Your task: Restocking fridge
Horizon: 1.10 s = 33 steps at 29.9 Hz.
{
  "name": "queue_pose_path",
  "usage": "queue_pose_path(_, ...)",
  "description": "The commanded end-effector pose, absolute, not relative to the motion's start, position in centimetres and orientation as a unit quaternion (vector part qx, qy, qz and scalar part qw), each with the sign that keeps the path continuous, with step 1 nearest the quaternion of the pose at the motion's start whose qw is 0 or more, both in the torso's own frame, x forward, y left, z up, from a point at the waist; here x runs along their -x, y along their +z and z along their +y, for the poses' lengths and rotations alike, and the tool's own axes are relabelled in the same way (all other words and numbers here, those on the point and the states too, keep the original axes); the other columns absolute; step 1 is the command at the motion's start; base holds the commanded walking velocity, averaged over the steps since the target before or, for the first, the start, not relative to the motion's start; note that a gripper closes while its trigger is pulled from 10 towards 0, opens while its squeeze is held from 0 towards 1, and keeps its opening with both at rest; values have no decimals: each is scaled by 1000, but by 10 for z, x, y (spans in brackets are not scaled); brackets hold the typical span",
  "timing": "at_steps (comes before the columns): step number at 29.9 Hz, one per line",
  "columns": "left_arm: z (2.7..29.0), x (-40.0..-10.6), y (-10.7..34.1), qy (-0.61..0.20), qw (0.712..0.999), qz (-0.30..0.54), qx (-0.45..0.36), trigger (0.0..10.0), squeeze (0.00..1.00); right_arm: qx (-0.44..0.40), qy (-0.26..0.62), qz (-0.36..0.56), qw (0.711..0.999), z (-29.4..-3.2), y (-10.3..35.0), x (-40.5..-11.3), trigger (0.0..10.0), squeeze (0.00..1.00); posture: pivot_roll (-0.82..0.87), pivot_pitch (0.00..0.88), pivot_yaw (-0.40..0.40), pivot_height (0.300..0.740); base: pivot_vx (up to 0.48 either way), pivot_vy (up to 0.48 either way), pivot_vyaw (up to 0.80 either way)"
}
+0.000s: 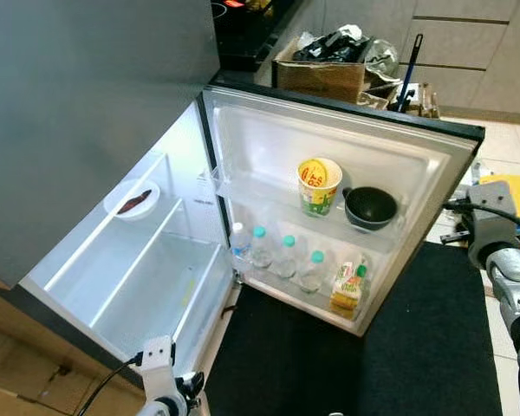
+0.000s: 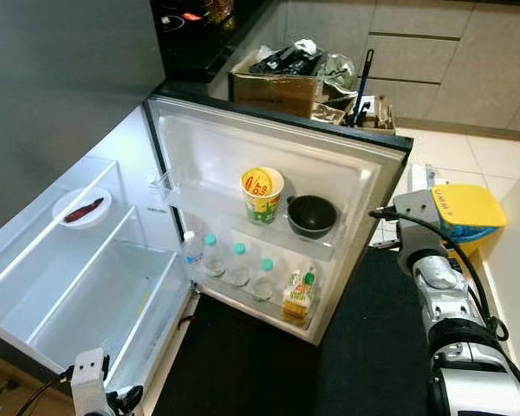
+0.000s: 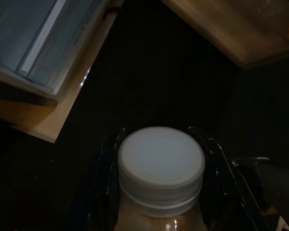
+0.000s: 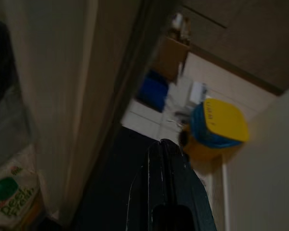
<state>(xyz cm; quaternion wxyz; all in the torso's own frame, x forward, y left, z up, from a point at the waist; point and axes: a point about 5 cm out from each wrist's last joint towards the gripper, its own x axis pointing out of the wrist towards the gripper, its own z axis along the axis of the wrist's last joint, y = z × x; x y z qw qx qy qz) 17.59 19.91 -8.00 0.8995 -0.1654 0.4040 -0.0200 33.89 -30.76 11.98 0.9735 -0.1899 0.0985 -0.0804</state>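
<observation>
White cap [image 3: 161,160] on amber bottle [image 3: 149,222]. Yellow cup [image 1: 319,185] with red lettering, black bowl [image 1: 370,207], teal-capped clear bottles [image 1: 285,256], yellow-green carton [image 1: 348,287]. White fridge [image 1: 130,277], black mat [image 1: 416,347].

My head pair looks down on the open fridge door [image 1: 329,217] | wrists close-up, sharing black mat [image 2: 373,347].
</observation>
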Motion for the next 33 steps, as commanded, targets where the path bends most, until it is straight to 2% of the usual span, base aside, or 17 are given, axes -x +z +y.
queue_pose_path(1, 199, -161, -87, -18, 885, 435, 164, 10000, 0, 193, -121, 92, 969, -320, 121, -333, 10000, 0, -79, 65, 20, 740, 0, 0, 0)
queue_pose_path(5, 199, -161, -87, -18, 885, 435, 163, 10000, 0, 192, -131, 105, 967, -322, 110, -327, 10000, 0, -79, 65, 20, 740, 0, 0, 0)
queue_pose_path(9, 199, -162, -87, -20, 887, 433, 162, 10000, 0, 155, -124, 213, 957, -309, 50, -296, 10000, 0, -78, 56, 24, 740, 0, 0, 0)
queue_pose_path(10, 199, -162, -87, -20, 887, 433, 162, 10000, 0, 155, -124, 213, 957, -309, 50, -296, 10000, 0, -78, 56, 24, 740, 0, 0, 0)
queue_pose_path(11, 199, -162, -87, -19, 887, 432, 163, 10000, 0, 135, -121, 238, 954, -305, 36, -287, 10000, 0, -78, 56, 24, 740, 0, 0, 0)
queue_pose_path(13, 199, -167, -85, -18, 891, 423, 164, 10000, 0, 99, -111, 324, 934, -291, -8, -253, 10000, 0, -74, 52, 26, 740, 0, 0, -359)
queue_pose_path(16, 198, -178, -79, -17, 898, 404, 171, 10000, 0, 74, -110, 406, 904, -279, -47, -208, 10000, 0, -74, 51, 26, 740, 0, 0, -737)
queue_pose_path(18, 198, -179, -79, -17, 899, 403, 172, 10000, 0, 75, -110, 411, 902, -278, -49, -205, 10000, 0, -74, 51, 26, 740, 0, 0, -750)
queue_pose_path(20, 198, -189, -74, -21, 906, 385, 174, 10000, 0, 66, -114, 441, 888, -276, -61, -186, 10000, 0, -73, 45, 28, 740, 0, 0, -763)
queue_pose_path(21, 198, -189, -74, -21, 906, 385, 174, 10000, 0, 66, -114, 441, 888, -276, -61, -186, 10000, 0, -73, 45, 28, 740, 0, 0, -763)
queue_pose_path(22, 196, -205, -65, -32, 917, 359, 171, 10000, 0, 69, -114, 476, 869, -275, -72, -162, 10000, 0, -72, 44, 27, 740, 0, 0, -763)
queue_pose_path(23, 195, -212, -61, -37, 922, 347, 170, 10000, 0, 71, -114, 486, 863, -275, -75, -155, 10000, 0, -72, 44, 27, 740, 0, 0, -763)
queue_pose_path(28, 193, -229, -50, -48, 932, 318, 167, 10000, 0, 77, -108, 509, 851, -275, -82, -140, 10000, 0, -71, 42, 27, 740, 0, 0, -763)
queue_pose_path(29, 192, -240, -42, -59, 939, 299, 160, 10000, 0, 77, -109, 519, 844, -276, -84, -131, 10000, 0, -71, 42, 27, 740, 0, 0, -763)
queue_pose_path(33, 188, -248, -37, -70, 943, 291, 149, 10000, 0, 81, -104, 525, 841, -274, -86, -128, 10000, 0, -81, 39, 33, 740, 0, 0, -763)
